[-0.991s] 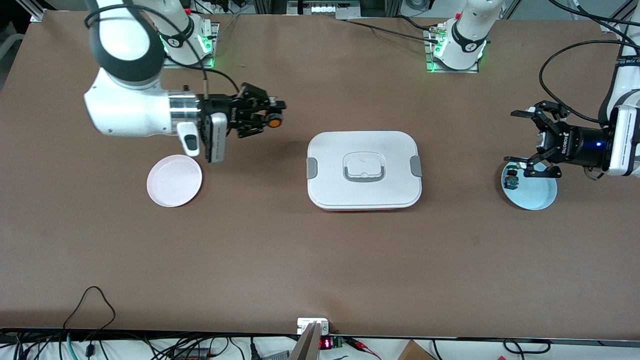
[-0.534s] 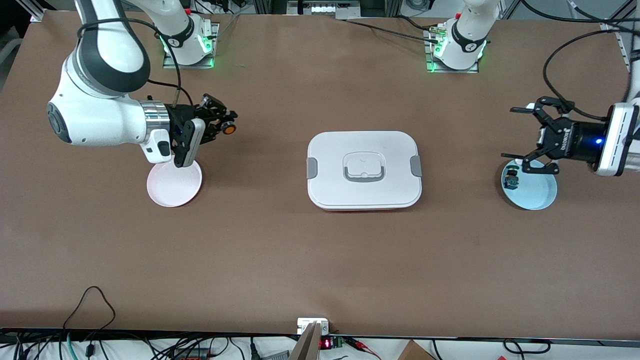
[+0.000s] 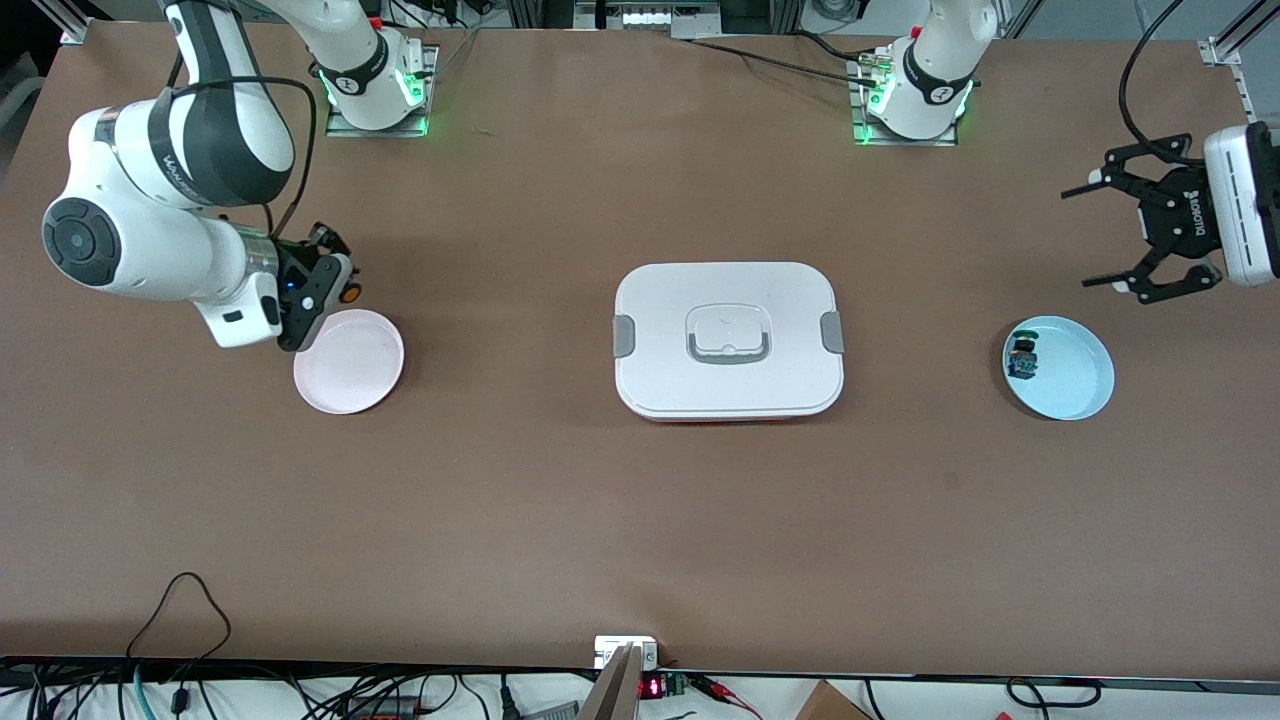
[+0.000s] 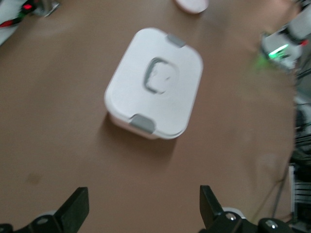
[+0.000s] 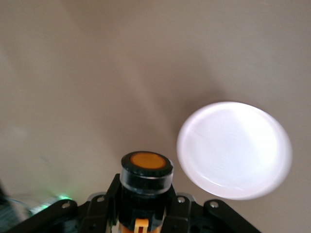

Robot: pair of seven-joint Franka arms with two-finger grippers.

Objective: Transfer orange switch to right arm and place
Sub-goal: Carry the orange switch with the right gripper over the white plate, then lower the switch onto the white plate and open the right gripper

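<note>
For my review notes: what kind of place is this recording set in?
Likely a robotics lab bench: two bolted-down arms, a bare brown table, loose cables along its edge, aluminium framing at the corner.

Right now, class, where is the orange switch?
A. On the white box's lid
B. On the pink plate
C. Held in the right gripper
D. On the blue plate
C: the right gripper is shut on the orange switch, up beside the pink plate's rim at the right arm's end of the table; the switch on the blue plate is a different one, without an orange cap.
</note>
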